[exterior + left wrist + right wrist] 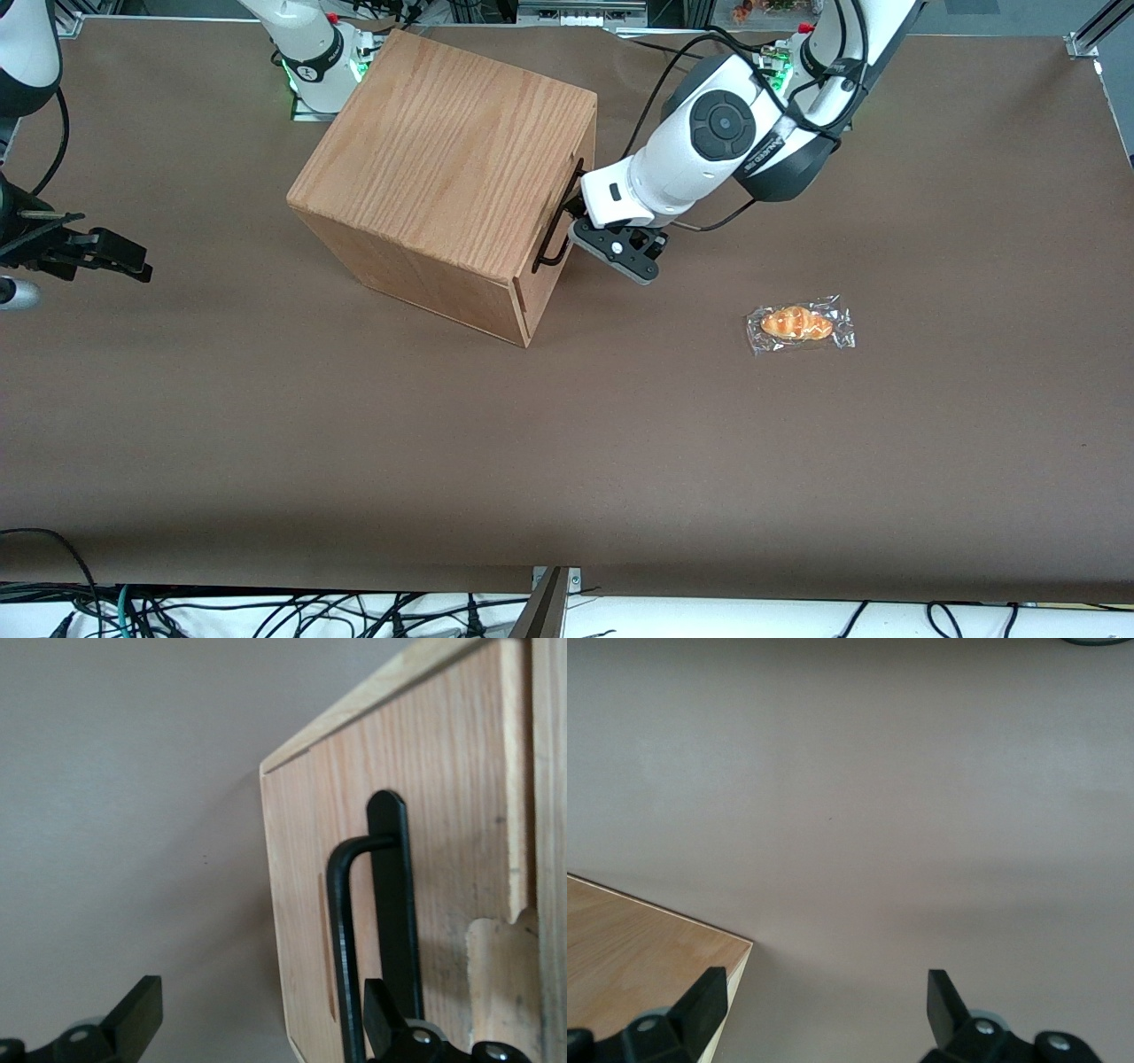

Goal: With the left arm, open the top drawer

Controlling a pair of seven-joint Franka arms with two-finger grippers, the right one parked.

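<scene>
The oak-grain cube cabinet (452,168) stands on the brown table, with its drawer face turned toward the working arm's end. The top drawer (443,797) looks shut, its front flush with the cabinet. Its thin black bar handle (556,229) runs along that face. My left arm's black gripper (576,226) is at the handle, directly in front of the drawer. In the left wrist view the gripper (259,1019) is open. The handle bar (341,930) passes between the fingers, close to one finger (381,1014). The other finger (137,1014) is over bare table, past the cabinet's edge.
A wrapped bread roll (800,324) lies on the table toward the working arm's end, nearer the front camera than the gripper. The cabinet's corner shows in the right wrist view (638,948). Cables hang along the table's near edge.
</scene>
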